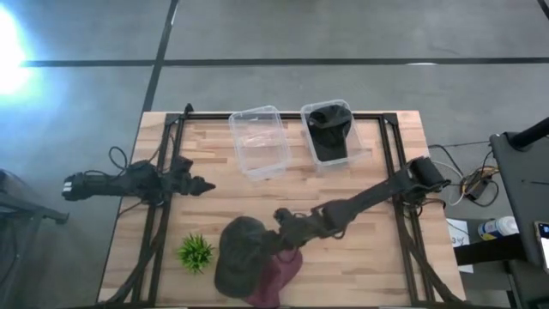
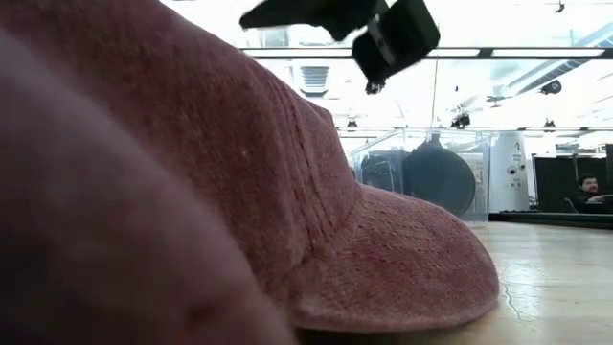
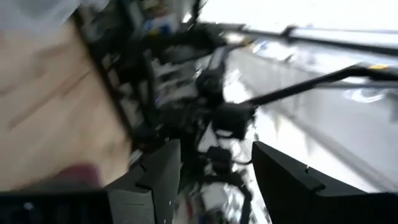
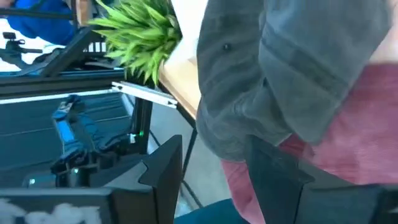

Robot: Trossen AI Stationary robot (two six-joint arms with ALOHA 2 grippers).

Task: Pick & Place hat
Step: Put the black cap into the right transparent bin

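A grey hat (image 1: 240, 253) lies partly on top of a maroon hat (image 1: 276, 276) at the table's near edge. In the low view the maroon hat (image 2: 287, 192) fills the picture, its brim flat on the wood. My right gripper (image 1: 278, 233) hovers over the two hats. In its wrist view it (image 4: 214, 180) is open, pointing down at the grey hat (image 4: 280, 68) and the maroon hat (image 4: 360, 124). My left gripper (image 1: 202, 184) is moving, open, at the table's left, holding nothing (image 3: 217, 180). A black hat (image 1: 328, 129) sits in a clear bin. My right gripper comes at the hats slanting down from the table's right. One of its fingers (image 4: 277, 174) stands at the grey hat's lower edge (image 4: 261, 134), above the maroon hat. Whether it touches the cloth, I cannot tell.
Two clear bins stand at the far side: one (image 1: 257, 142) without a hat, one (image 1: 330, 137) with the black hat. A small green plant (image 1: 196, 251) stands left of the hats, near the table's edge. A black frame (image 1: 390, 154) rings the table. A person (image 2: 584, 187) sits far off.
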